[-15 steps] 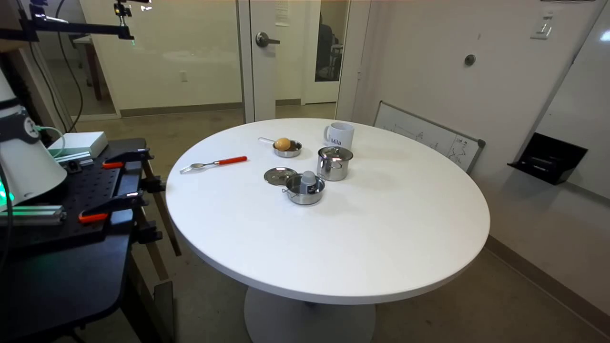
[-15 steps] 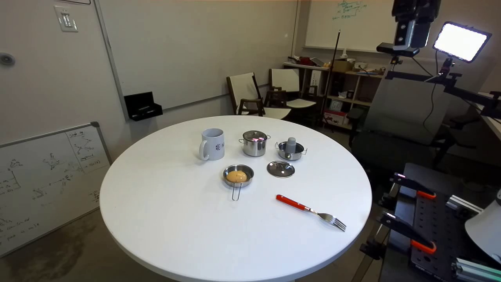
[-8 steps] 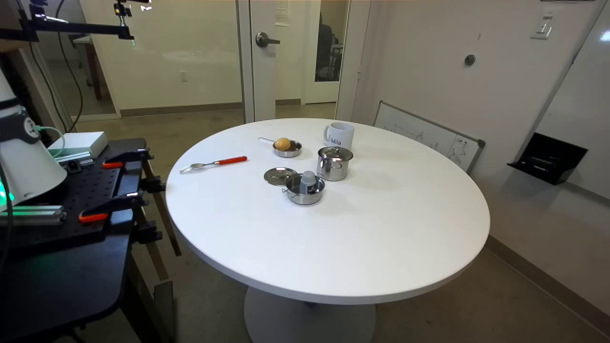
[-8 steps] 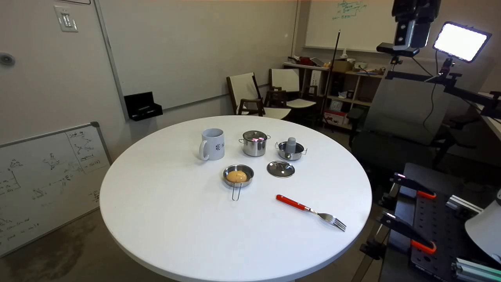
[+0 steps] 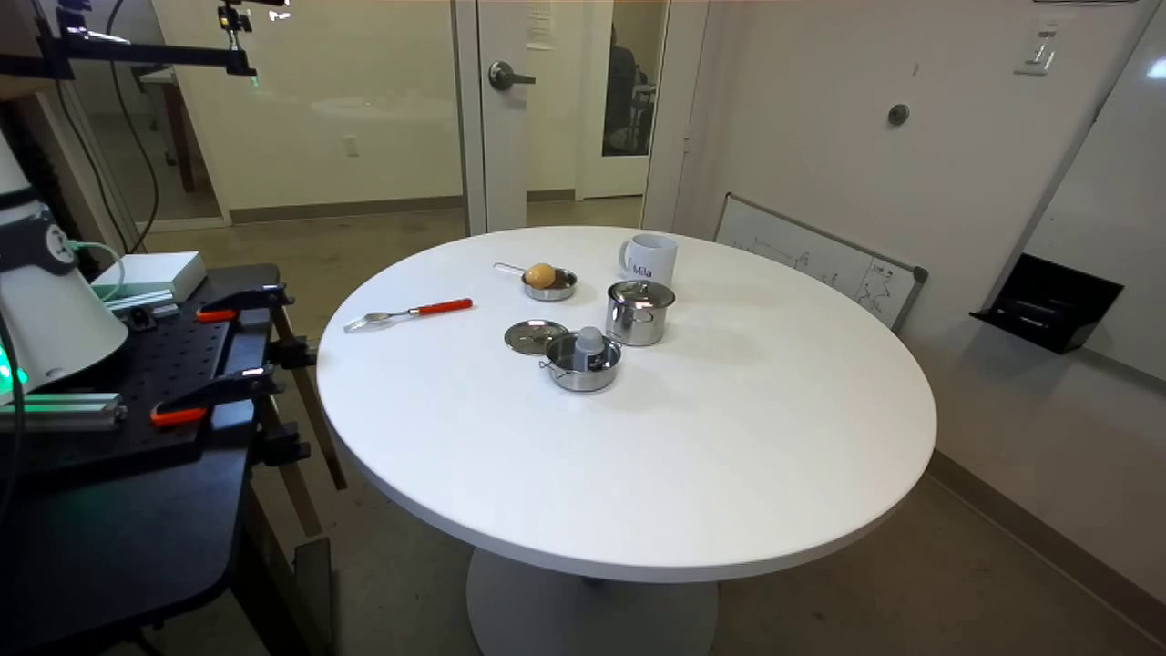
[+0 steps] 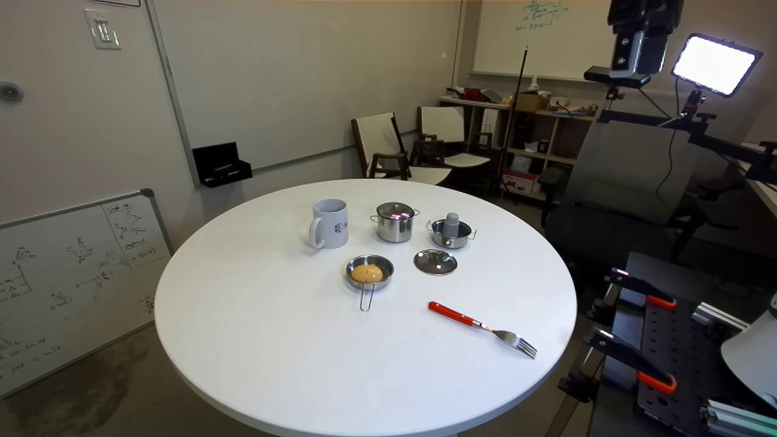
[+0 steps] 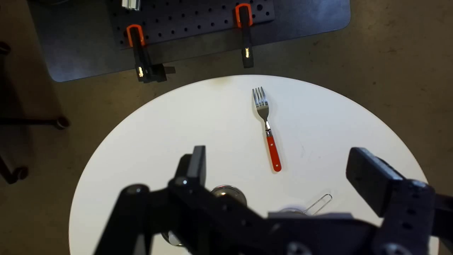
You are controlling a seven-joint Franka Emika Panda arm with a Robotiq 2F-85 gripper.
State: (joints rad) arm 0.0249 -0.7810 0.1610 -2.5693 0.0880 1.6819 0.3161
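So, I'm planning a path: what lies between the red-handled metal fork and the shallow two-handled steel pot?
A round steel lid lies between the fork and the shallow pot; both exterior views show it.

A: What's the wrist view losing?
B: Black two-finger gripper (image 7: 281,164) blurs and runs off the bottom edge. Hides part of the shiny round metal lid (image 7: 231,193) and nearly all of the small round steel pan (image 6: 386,271).
A: Exteriors?
B: Red-handled metal fork (image 5: 442,307): tines wash out in an exterior view. White robot base (image 5: 55,314): side edge cuts it in both exterior views. Grey round-topped piece (image 5: 589,343): lower end hidden behind the shallow steel pot's (image 5: 583,380) wall. Grey-framed leaning whiteboard (image 6: 67,237): smaller handwriting illegible.
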